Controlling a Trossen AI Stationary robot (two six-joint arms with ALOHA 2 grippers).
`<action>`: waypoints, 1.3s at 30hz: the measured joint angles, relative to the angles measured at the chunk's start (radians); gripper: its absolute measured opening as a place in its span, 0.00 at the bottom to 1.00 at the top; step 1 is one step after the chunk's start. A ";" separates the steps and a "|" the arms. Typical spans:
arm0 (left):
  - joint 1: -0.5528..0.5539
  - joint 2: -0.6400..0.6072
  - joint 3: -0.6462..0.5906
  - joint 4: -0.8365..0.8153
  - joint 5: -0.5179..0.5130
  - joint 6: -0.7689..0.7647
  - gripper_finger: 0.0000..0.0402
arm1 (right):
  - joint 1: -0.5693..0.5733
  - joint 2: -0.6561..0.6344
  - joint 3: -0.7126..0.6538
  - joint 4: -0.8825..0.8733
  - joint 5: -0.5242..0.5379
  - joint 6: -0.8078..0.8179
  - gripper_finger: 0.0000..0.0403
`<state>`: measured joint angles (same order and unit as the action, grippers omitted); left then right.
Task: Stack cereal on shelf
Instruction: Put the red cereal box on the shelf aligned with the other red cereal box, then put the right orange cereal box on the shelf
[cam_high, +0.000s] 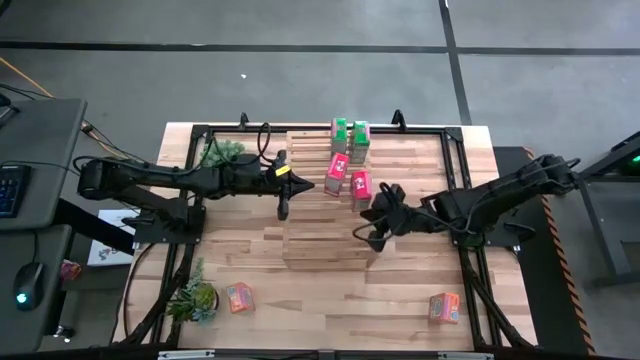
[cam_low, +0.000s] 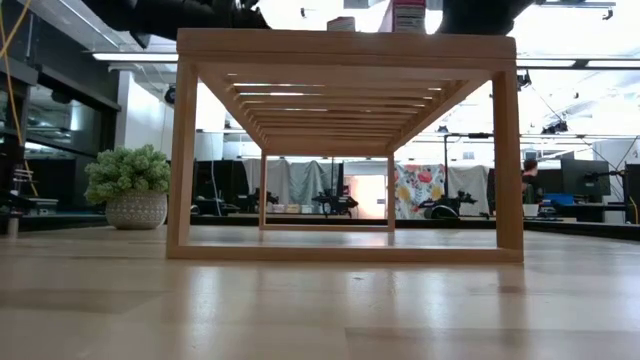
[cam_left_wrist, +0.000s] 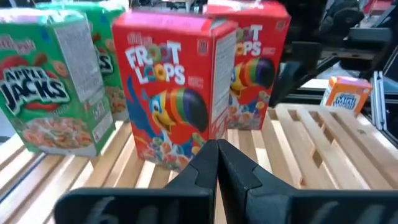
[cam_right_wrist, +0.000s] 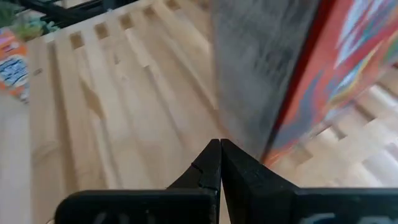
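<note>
The shelf (cam_high: 310, 235) stands mid-table, a pale slatted rack. On its top, toward the far right corner, two green cereal boxes (cam_high: 350, 132) and two red ones (cam_high: 337, 172) (cam_high: 361, 187) stand upright on their bottoms. Two orange boxes (cam_high: 239, 297) (cam_high: 444, 307) lie on the tabletop near the front. My left gripper (cam_high: 308, 187) is shut above the shelf, just left of the red boxes, its tips (cam_left_wrist: 217, 146) facing the nearer red box (cam_left_wrist: 168, 87). My right gripper (cam_high: 375, 200) is shut, close beside the other red box (cam_right_wrist: 323, 81). My right gripper's shut fingertips (cam_right_wrist: 219, 144) sit right beside the red box's lower grey face (cam_right_wrist: 249, 124), slanting down over the shelf slats. I cannot tell whether they touch it. The box stands on the shelf top. My left gripper touches nothing.
Small potted plants stand at the far left (cam_high: 222, 152) and the near left (cam_high: 195, 297) of the table. A black frame (cam_high: 455, 150) runs along the table's edges. The shelf's near half (cam_high: 320, 250) holds no boxes. In the low view the shelf (cam_low: 345, 45) spans the middle.
</note>
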<state>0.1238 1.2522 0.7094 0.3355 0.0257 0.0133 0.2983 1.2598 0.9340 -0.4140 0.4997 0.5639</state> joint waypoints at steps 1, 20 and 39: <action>0.000 -0.007 -0.001 0.001 0.000 0.004 0.00 | -0.011 -0.003 0.000 0.002 0.003 -0.013 0.00; 0.000 -0.123 -0.025 -0.073 0.050 0.041 0.00 | -0.078 -0.116 0.024 -0.103 -0.240 0.008 0.00; -0.009 -0.343 -0.140 -0.016 0.101 -0.047 0.00 | 0.267 -0.221 0.151 -0.977 -0.730 1.343 0.22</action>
<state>0.1146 0.9095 0.5690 0.3199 0.1270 -0.0333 0.5649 1.0386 1.0847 -1.3911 -0.2298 1.9070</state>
